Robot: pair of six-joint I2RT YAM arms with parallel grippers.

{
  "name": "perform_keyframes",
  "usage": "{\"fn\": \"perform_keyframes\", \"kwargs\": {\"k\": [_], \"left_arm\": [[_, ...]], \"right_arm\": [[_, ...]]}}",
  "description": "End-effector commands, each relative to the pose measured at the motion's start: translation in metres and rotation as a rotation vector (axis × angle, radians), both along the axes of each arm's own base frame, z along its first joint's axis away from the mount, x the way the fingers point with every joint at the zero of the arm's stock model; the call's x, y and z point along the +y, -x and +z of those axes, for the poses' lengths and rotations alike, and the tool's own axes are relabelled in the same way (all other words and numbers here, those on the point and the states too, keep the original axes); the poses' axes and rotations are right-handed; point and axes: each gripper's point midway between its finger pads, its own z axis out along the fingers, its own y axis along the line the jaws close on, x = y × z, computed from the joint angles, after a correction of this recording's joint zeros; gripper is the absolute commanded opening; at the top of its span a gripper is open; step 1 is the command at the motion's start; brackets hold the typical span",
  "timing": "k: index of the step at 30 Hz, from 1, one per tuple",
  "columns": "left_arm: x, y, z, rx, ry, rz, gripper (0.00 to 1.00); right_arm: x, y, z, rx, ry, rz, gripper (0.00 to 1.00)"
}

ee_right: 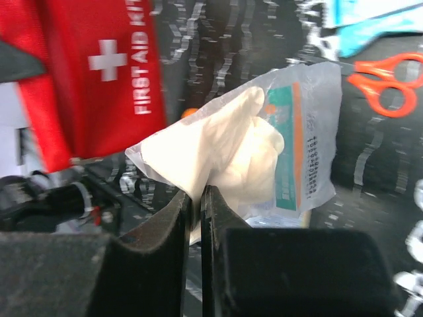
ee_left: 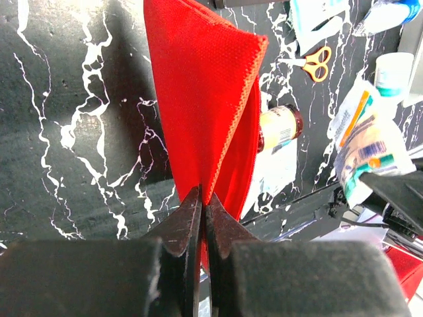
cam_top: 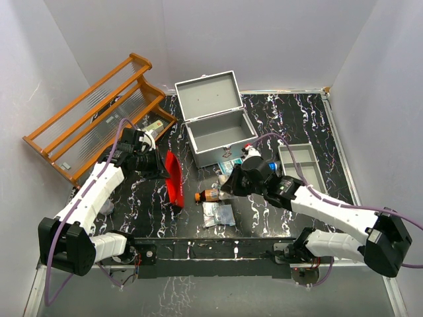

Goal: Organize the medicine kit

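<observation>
At the back of the black white-veined table (cam_top: 277, 112), the grey metal rectangular medicine kit (cam_top: 215, 132) stands with its hinged lid thrown up, and from above I can make out nothing inside it. So on this showing the packing has barely started.

Over on the left, the left tool (ee_left: 201, 198) has its jaws pinched tight on the edge of the red fabric first-aid pouch with the white cross (ee_left: 211, 86), holding it up on edge just left of the kit's front.

The right tool (ee_right: 196, 191) is clamped on a clear plastic packet with cream-coloured contents (ee_right: 244, 145), which looks lifted off the table in front of the kit.

Plenty is left out: a small amber bottle (cam_top: 210, 195), a pair of orange-handled scissors (ee_right: 383, 82) and some flat clear packets (cam_top: 218, 212) lie loose in front of the box. A shallow grey divided tray (cam_top: 301, 165) sits to its right.

My read is two items in hand, none home yet, with the loose pieces to follow.
</observation>
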Motion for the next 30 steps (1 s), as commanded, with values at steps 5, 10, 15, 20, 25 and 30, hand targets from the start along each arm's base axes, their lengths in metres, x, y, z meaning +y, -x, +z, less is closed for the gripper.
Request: {"fn": "perform_keyframes", "kwargs": {"k": [5,10,15,20,25,30], "left_arm": [[-0.005,-0.002,0.005,-0.029,0.027,0.007,0.00],[-0.004,0.002,0.004,-0.019,0.021,0.004,0.00],[-0.005,0.004,0.003,-0.010,0.020,-0.003,0.00],[-0.005,0.004,0.004,-0.010,0.025,-0.006,0.00],[-0.005,0.004,0.006,-0.011,0.027,-0.009,0.00],[-0.006,0.005,0.007,-0.011,0.031,-0.012,0.00]], "right_arm": [[0.098,-0.010,0.115,-0.088,-0.470,0.169,0.04],[0.135,-0.015,0.154,-0.105,-0.640,0.238,0.04],[0.157,-0.017,0.172,-0.105,-0.735,0.288,0.04],[0.170,-0.020,0.173,-0.095,-0.763,0.309,0.04],[0.173,-0.027,0.147,-0.069,-0.720,0.272,0.03],[0.174,-0.035,0.118,-0.048,-0.661,0.234,0.03]]}}
